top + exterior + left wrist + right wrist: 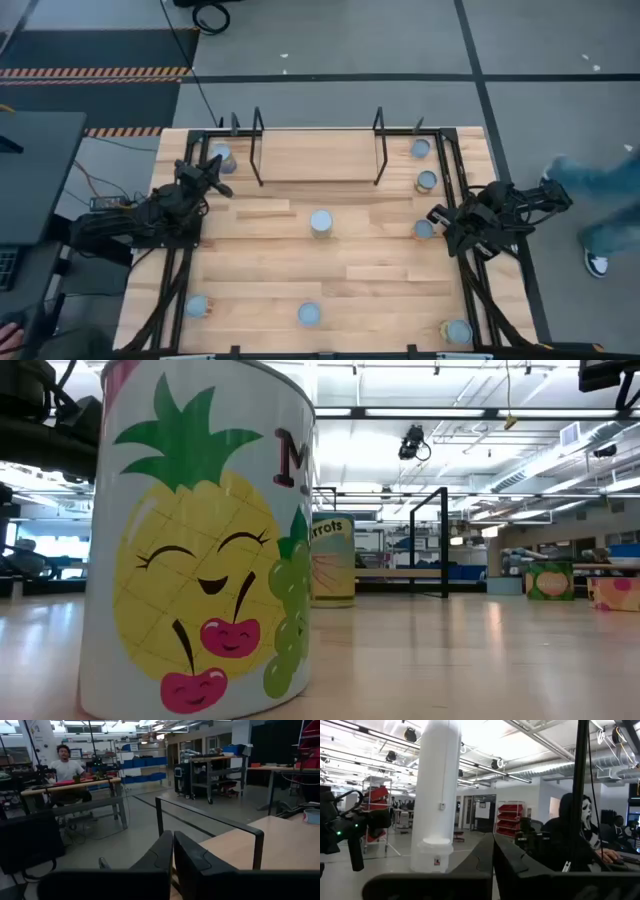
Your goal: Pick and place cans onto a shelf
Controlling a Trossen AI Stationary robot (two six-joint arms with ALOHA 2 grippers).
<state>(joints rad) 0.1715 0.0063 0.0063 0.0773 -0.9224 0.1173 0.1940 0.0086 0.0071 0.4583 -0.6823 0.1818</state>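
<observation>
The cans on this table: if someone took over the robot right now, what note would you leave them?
Left gripper: shut, empty, by the shelf's left end, next to the far-left can.
Right gripper: shut, empty, beside the right-side can.
Shelf: no can on it.
Done: nothing placed. Left: all eight cans, which stand scattered on the tabletop.

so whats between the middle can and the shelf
Only bare tabletop: the high view shows nothing between the middle can and the shelf. Both grippers, left and right, sit off to the sides.
</observation>
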